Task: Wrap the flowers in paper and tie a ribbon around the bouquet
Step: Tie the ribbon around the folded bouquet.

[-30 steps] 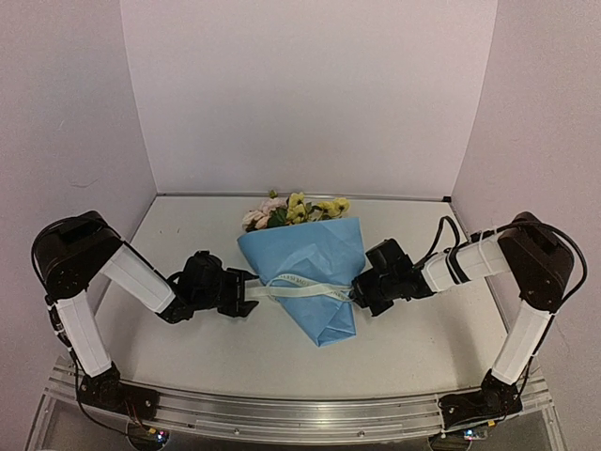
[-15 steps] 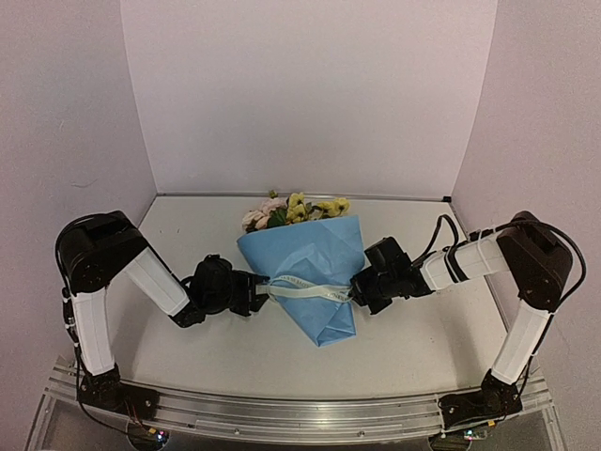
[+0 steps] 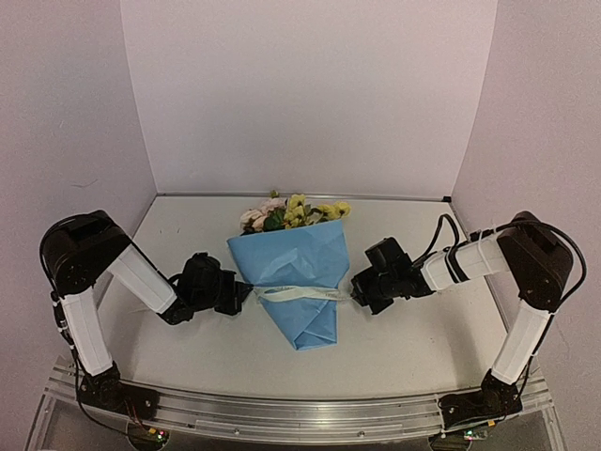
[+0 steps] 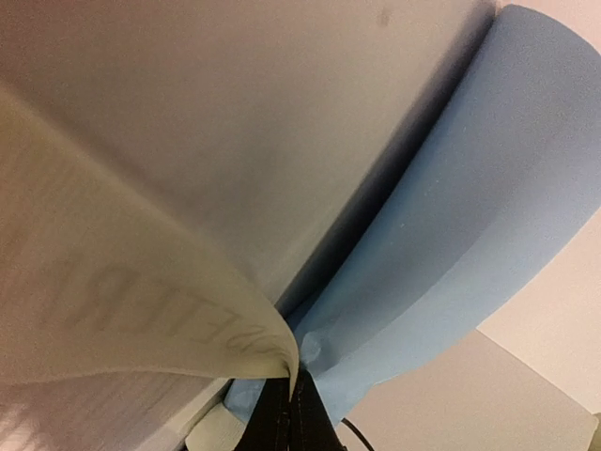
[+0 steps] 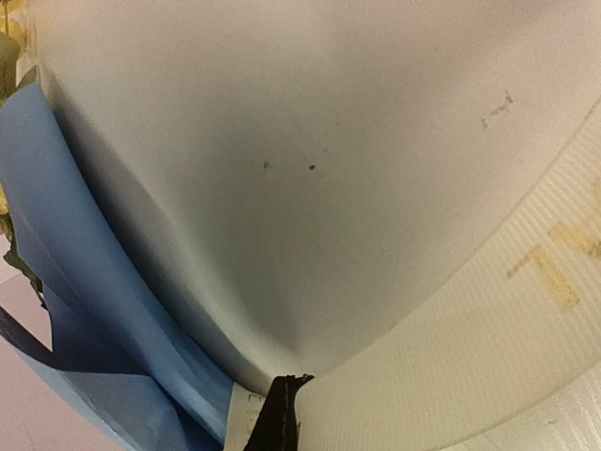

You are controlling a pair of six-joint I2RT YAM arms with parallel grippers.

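The bouquet [image 3: 296, 272] lies in the middle of the table as a bright blue paper [image 4: 470, 216] cone with its tip toward the arms. Pink and yellow flowers [image 3: 291, 214] stick out of its far rim. A cream ribbon [image 3: 302, 294] runs across the cone's lower half. My left gripper [image 3: 244, 292] sits at the cone's left edge, shut on the ribbon [image 4: 113, 291], which curls out of its fingertips [image 4: 282, 413]. My right gripper [image 3: 356, 293] is at the cone's right edge, shut on the ribbon's other end [image 5: 488, 338]. Blue paper [image 5: 66, 263] shows at the left of the right wrist view.
White walls close in the table [image 3: 423, 348] at the back and on both sides. A metal rail [image 3: 300, 413] with the arm bases runs along the near edge. A black cable [image 3: 441, 235] loops above the right forearm.
My left gripper has shut on the ribbon and drawn back to the left. The bouquet has slid left with it, and the ribbon now lies straighter across the cone. The right gripper has held still.
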